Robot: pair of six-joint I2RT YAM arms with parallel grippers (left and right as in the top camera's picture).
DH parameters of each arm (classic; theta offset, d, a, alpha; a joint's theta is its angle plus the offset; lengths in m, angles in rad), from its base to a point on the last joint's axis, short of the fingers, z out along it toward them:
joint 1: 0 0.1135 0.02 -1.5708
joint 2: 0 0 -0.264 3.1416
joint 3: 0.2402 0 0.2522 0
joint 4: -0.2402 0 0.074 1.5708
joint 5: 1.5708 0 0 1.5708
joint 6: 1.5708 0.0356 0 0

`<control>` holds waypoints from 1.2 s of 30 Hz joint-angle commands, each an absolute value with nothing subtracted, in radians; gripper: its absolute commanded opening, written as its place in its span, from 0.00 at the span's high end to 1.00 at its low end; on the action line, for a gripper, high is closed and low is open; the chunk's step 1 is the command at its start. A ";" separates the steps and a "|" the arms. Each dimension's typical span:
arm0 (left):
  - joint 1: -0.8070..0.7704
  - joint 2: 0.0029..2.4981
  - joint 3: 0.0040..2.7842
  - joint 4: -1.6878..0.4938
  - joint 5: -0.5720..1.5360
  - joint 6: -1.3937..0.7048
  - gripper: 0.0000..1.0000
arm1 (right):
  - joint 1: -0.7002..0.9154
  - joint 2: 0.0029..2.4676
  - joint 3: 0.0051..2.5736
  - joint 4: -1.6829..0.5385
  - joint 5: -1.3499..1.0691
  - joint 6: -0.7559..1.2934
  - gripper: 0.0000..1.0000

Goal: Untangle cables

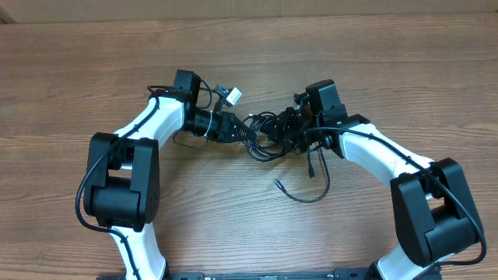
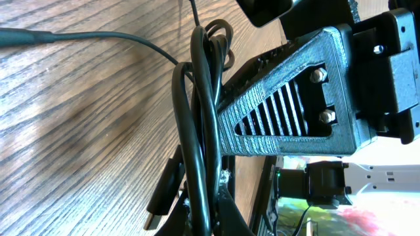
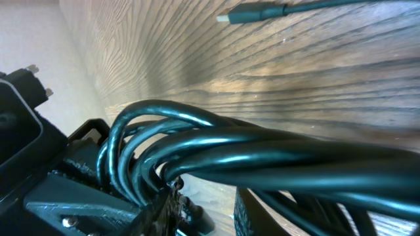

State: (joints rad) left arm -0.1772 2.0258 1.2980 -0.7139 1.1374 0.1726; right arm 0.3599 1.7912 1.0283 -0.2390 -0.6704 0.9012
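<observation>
Filling both wrist views, the cables (image 3: 262,157) sprawl whole only overhead.

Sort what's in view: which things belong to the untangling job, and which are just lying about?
Job:
- cables
- left gripper
- right gripper

Not the job:
- white camera on the left wrist
- wooden table

The cables (image 1: 261,146) are being held above the counter (image 1: 249,47), between the left end effector (image 1: 240,129) and the right end effector (image 1: 289,131). One loose end (image 1: 278,184) is being trailed in front of the bunch.
</observation>
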 commanded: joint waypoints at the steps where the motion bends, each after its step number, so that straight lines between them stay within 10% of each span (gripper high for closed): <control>1: -0.196 2.020 1.316 -0.717 1.168 0.217 0.96 | 0.364 1.796 1.040 -0.226 -0.737 0.873 0.73; 24: -0.229 2.020 1.316 -0.724 1.205 0.285 0.96 | 0.372 1.796 1.040 -0.181 -0.641 0.865 0.73; 36: -0.229 2.020 1.316 -0.719 1.129 0.286 0.96 | 0.296 1.787 1.040 -0.283 -0.763 0.779 0.93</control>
